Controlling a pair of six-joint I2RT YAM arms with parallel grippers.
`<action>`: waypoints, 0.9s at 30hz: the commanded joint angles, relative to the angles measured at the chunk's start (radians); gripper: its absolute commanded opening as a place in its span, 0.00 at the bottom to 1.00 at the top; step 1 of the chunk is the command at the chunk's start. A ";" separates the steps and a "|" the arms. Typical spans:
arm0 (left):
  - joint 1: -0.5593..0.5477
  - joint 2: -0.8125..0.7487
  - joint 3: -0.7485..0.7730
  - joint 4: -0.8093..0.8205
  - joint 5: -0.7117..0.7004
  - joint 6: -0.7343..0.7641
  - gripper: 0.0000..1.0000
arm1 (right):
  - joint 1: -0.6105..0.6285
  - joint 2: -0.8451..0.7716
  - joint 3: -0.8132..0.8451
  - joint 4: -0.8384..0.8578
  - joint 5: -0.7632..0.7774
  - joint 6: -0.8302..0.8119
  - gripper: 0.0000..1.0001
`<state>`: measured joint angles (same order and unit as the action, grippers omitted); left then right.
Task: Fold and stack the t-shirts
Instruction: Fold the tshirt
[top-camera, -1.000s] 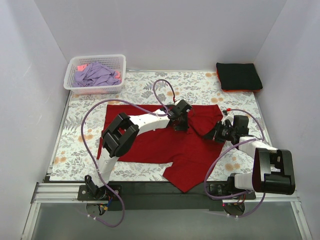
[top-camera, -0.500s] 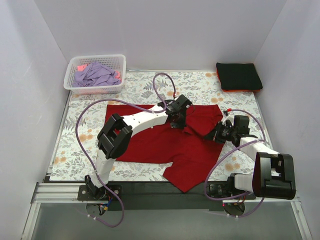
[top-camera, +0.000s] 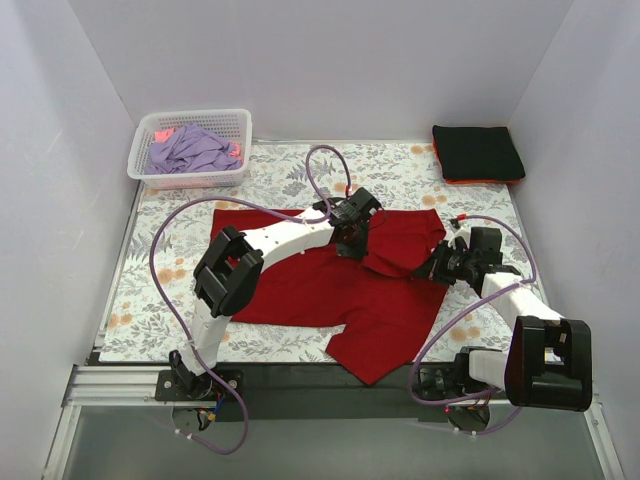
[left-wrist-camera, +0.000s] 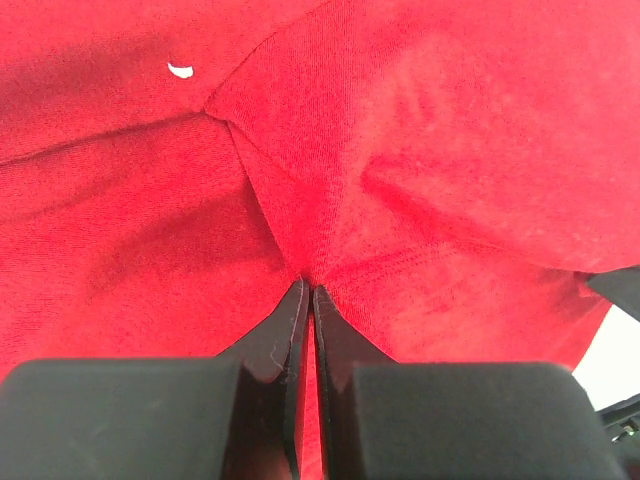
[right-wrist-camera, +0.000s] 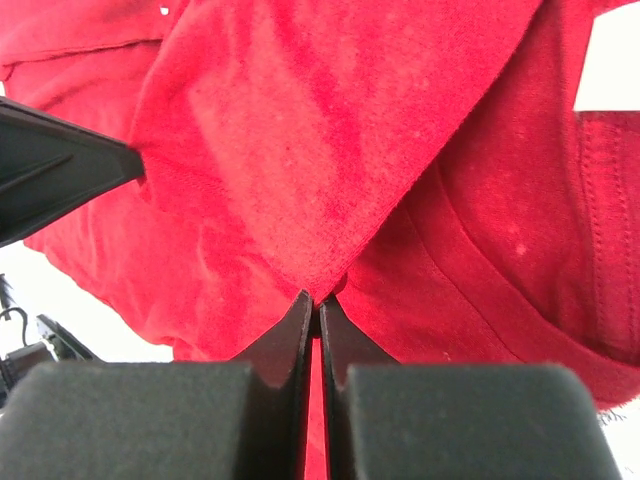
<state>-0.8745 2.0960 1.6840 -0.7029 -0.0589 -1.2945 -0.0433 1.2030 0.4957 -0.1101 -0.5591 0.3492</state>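
Firstly, hands: two, both closed.
- Left hand (top-camera: 356, 246) (left-wrist-camera: 307, 291): fingertips pressed together, pinching a raised ridge of the deep-red t-shirt (top-camera: 300, 282) (left-wrist-camera: 450, 150) near its middle, towards the far hem line. A small white mark shows beyond the fingertips in the left wrist view.
- Right hand (top-camera: 441, 268) (right-wrist-camera: 318, 301): fingertips pressed together on the point of a folded-over flap of the same garment (right-wrist-camera: 300, 150), at its right side.

T-shirts, counted:
- One deep-red, lying mostly flat across the centre of the cloth-covered surface (top-camera: 160, 270), with its right part lifted and folded between the two hands.
- One black t-shirt (top-camera: 477, 150), folded square in the far right corner.
- One orange-red t-shirt (top-camera: 478, 181), only its edge showing beneath the black one.
- One lavender t-shirt (top-camera: 190, 150), crumpled.
- Pink t-shirt (top-camera: 163, 134), seen as scraps at either side of the lavender; whether one piece or more cannot be told.

Basket (top-camera: 192, 114): one, white lattice, in the far left corner, holding the lavender and pink items.

Edges and room:
- The red garment's nearest corner reaches the near edge of the surface, between the two arm bases.
- Bare floral cloth runs along the left side, along the far side between basket and folded pile, and in the near right corner.
- White walls (top-camera: 320, 60) stand close at the left, far and right sides.
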 joint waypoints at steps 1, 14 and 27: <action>0.008 -0.082 0.026 -0.017 0.036 0.024 0.00 | 0.003 -0.010 0.043 -0.059 0.027 -0.030 0.08; 0.008 -0.076 -0.073 0.054 0.168 -0.006 0.04 | 0.003 0.041 0.030 -0.105 0.042 -0.073 0.16; 0.038 -0.206 -0.124 0.055 0.071 -0.037 0.50 | 0.003 -0.052 0.124 -0.146 0.221 -0.055 0.45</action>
<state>-0.8646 2.0514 1.5814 -0.6521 0.0654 -1.3216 -0.0433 1.1992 0.5400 -0.2554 -0.4053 0.2867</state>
